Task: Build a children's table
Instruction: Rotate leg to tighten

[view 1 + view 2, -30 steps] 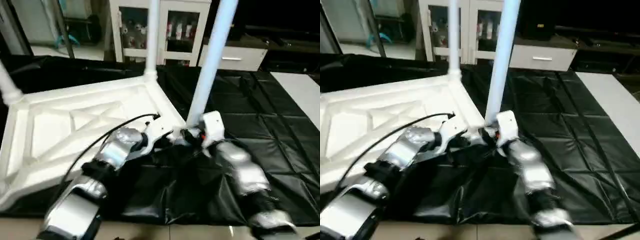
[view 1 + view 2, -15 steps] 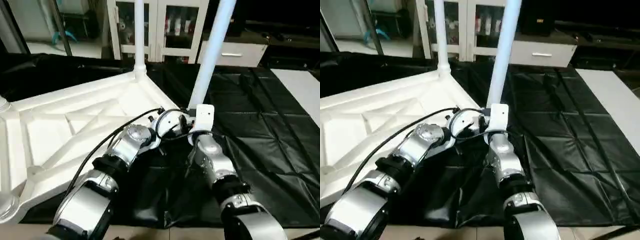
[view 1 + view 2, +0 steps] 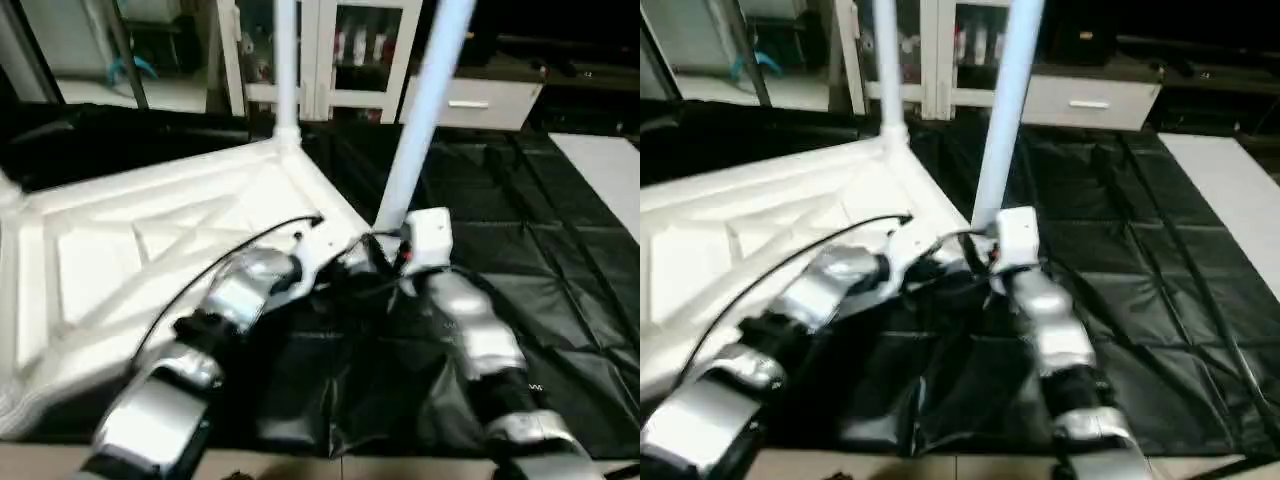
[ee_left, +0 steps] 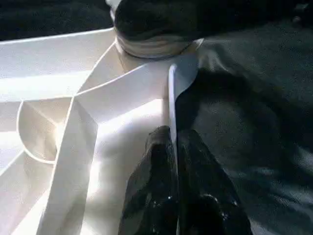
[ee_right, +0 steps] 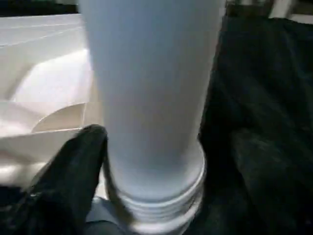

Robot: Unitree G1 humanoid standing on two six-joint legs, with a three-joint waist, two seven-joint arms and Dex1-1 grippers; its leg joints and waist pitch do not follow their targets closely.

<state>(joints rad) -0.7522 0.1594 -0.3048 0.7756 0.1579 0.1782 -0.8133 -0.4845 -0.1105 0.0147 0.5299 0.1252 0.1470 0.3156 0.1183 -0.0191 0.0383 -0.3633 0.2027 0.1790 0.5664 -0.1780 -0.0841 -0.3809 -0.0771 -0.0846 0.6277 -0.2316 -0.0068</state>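
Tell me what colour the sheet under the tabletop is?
Black, with a creased, quilted look; the sheet shows best in the right eye view, beside the white tabletop.

Tabletop (image 3: 150, 250): upside down on the mat (image 3: 560, 260), toward the robot's left.
Far leg (image 3: 286, 60): upright in the far corner socket.
Near leg (image 3: 425, 110): upright at the corner nearest the grippers.
Cabinet (image 3: 330, 50): behind the mat.
Flat board (image 3: 600, 170): at the mat's right edge.

Upturned tabletop (image 3: 750, 235) on black sheet (image 3: 1140, 290); two legs (image 3: 1008, 110) upright.
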